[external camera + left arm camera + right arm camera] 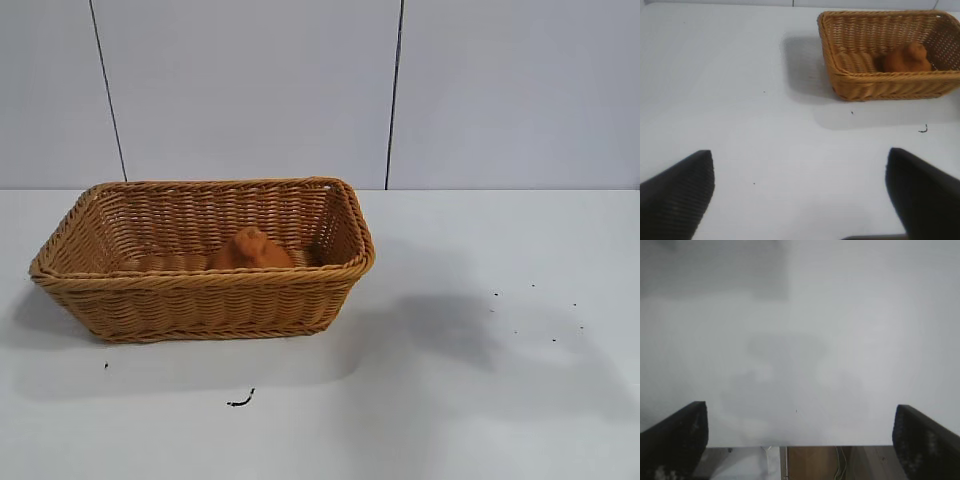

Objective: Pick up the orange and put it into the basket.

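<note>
The orange (249,250) lies inside the wicker basket (200,282), near the middle of its floor; it is a dull-orange knobby lump. It also shows in the left wrist view (907,58), inside the basket (880,85). Neither arm shows in the exterior view. My left gripper (800,180) is open and empty, above bare table well away from the basket. My right gripper (800,432) is open and empty, above the table's edge, with neither basket nor orange in its view.
The white table (480,400) carries a small dark squiggle (240,401) in front of the basket and a few dark specks (555,320) at the right. A grey panelled wall stands behind. The table's edge (805,446) shows in the right wrist view.
</note>
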